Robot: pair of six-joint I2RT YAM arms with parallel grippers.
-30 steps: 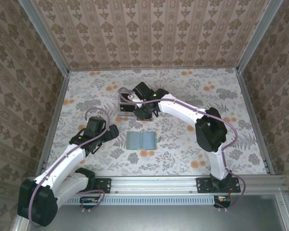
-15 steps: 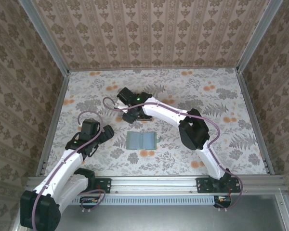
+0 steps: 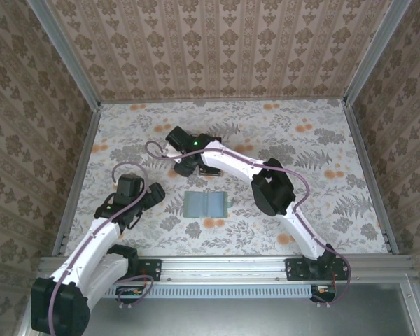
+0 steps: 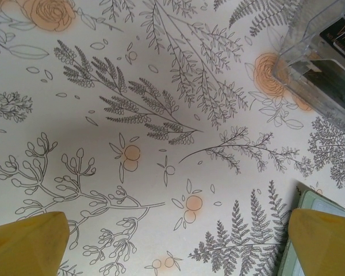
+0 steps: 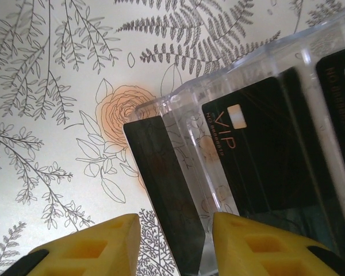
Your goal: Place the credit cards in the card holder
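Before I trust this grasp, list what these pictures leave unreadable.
- Top external: the clear rack is mostly hidden beneath the right arm.
- Left wrist: the card holder is cut off by the frame's corner.
- Right wrist: the bottom edge cuts off where the right gripper meets the black card; grip unclear.

White arm links, black joint housings, purple cables, small green light, yellow fingertips
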